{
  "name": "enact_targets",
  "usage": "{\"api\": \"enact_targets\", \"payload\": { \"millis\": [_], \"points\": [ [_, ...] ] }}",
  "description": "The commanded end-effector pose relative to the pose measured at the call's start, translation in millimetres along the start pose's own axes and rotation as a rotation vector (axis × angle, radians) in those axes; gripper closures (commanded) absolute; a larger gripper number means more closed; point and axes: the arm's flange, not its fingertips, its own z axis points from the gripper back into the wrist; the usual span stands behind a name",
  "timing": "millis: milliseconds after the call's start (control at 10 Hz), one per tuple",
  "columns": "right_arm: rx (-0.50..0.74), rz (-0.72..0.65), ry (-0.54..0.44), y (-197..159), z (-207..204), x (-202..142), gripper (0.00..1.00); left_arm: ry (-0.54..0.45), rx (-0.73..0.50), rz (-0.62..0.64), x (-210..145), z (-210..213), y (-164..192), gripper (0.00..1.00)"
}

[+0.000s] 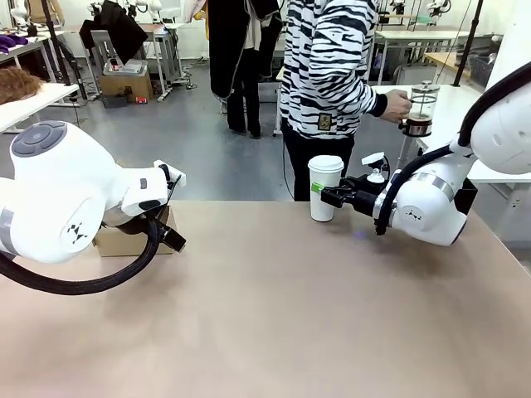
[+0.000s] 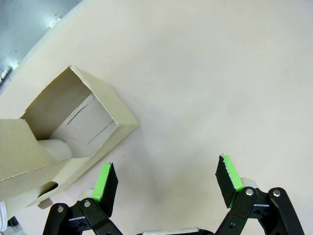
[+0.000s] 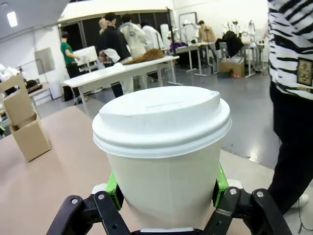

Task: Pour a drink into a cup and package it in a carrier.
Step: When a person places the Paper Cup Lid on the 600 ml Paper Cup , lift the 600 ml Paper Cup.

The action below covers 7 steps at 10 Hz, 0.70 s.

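Note:
The white lidded cup (image 1: 324, 189) stands at the table's far edge. My right gripper (image 1: 330, 196) is shut on its lower half, green pads (image 3: 220, 183) pressed to both sides of the cup (image 3: 161, 147). Beyond the table a person in a striped top holds the glass press pot (image 1: 423, 104) with a little dark drink (image 1: 418, 122) at its bottom. The brown cardboard carrier (image 1: 124, 239) sits at the table's left. My left gripper (image 1: 170, 236) hangs right beside it, open and empty (image 2: 166, 181), with the carrier's open slot (image 2: 73, 127) to its left.
Bare tan tabletop (image 1: 274, 315) stretches between the two arms. A white table (image 1: 465, 104) stands behind the person on the right. The carrier (image 3: 27, 132) also shows far left in the right wrist view. Other people and tables are farther back.

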Motion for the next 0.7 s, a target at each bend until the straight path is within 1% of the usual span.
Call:
{"api": "enact_targets", "payload": {
  "millis": [0,600],
  "points": [
    [0.003,0.007,0.001,-0.3,-0.8,2.4,0.20,-0.001,-0.001,0.000,0.1,0.5,-0.2,0.00],
    [0.009,-0.015,-0.012,0.6,-0.9,0.7,0.20,-0.001,-0.001,0.000,0.1,0.5,-0.2,0.00]
  ]
}}
